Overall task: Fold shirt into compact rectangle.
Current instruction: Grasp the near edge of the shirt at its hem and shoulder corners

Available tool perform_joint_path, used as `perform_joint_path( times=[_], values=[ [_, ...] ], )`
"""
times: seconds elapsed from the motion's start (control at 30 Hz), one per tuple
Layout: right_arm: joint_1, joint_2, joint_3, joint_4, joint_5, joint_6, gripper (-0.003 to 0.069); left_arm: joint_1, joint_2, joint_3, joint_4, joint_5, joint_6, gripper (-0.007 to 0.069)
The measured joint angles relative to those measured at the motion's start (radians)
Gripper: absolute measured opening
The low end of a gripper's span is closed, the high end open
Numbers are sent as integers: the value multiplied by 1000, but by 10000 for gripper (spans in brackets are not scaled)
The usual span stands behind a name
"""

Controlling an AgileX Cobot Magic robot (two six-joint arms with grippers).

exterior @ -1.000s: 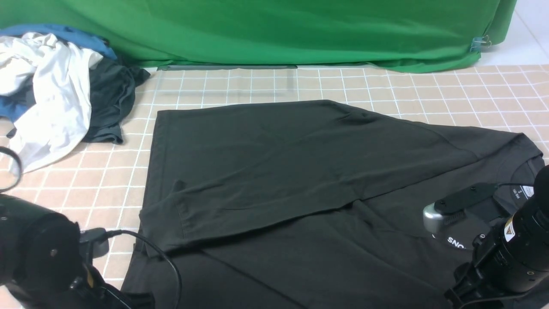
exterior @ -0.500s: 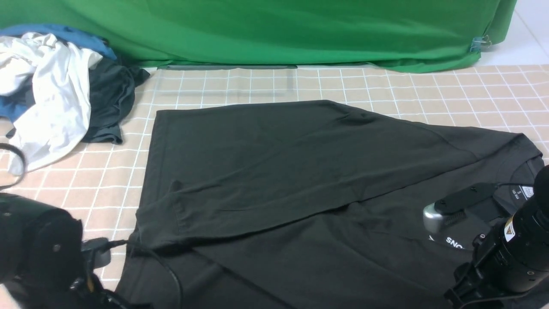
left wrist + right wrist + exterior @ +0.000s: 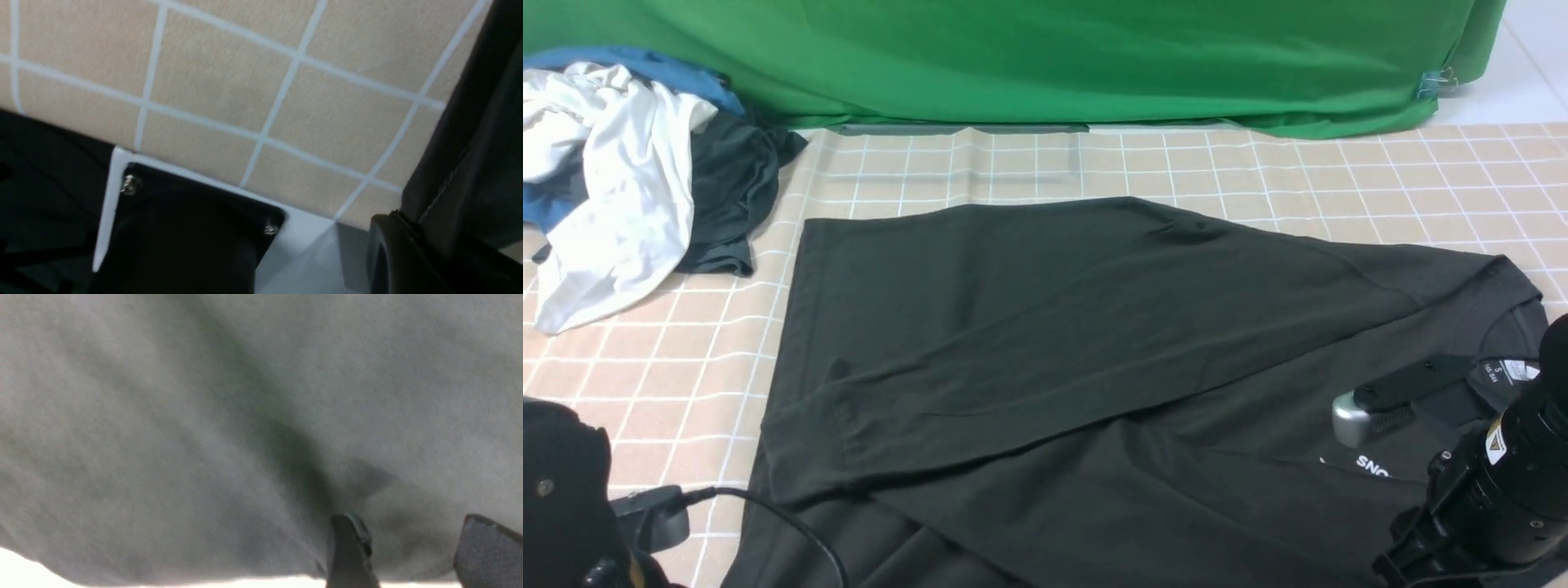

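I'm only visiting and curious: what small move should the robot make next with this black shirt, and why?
Probably lower the right arm's fingers and close them on the shirt. They stand apart close to the cloth, one sleeve lies folded across, and the near part is not yet folded over.

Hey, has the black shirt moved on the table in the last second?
Yes. The shirt has slid toward the robot and to its left: its far edge now lies farther from the green backdrop, which has not shifted.
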Motion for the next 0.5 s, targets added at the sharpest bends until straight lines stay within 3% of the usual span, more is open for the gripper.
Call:
perform_joint_path(
  times=[0.33,0.5],
  values=[
    [53,0,0,27,79,0,594,0,0,4,27,-24,0,30],
    [88,2,22,32,34,28,622,0,0,4,28,-26,0,30]
  ],
)
